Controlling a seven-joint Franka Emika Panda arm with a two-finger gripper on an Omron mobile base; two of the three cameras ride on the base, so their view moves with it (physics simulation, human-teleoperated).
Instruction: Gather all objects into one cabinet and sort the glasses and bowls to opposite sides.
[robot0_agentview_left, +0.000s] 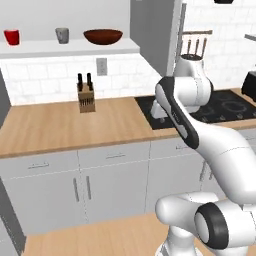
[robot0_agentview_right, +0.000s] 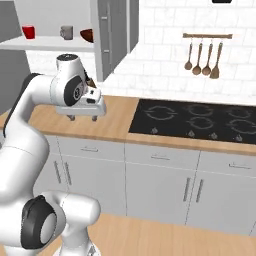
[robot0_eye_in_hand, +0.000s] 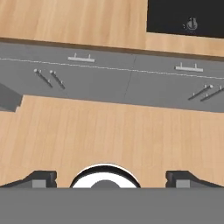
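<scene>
Open cabinet (robot0_agentview_left: 150, 30), white shelf (robot0_agentview_left: 70, 47): red cup (robot0_agentview_left: 12, 37) at left, grey cup (robot0_agentview_left: 62, 35) in the middle, bowl (robot0_agentview_left: 103, 36) at right. Gripper (robot0_eye_in_hand: 111, 178) empty, jaws spread wide, in front of the counter (robot0_agentview_left: 60, 122).

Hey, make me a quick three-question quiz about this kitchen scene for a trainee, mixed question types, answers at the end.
1. True or false: the red cup, the grey cup and the dark reddish-brown bowl all stand on the cabinet's white shelf.
2. Multiple choice: on that shelf, the grey cup stands A) left of the red cup, B) between the red cup and the bowl, C) right of the bowl.
3. Fill in: the gripper is ____ and holds nothing.

Key: 1 true; 2 B; 3 open.
</scene>
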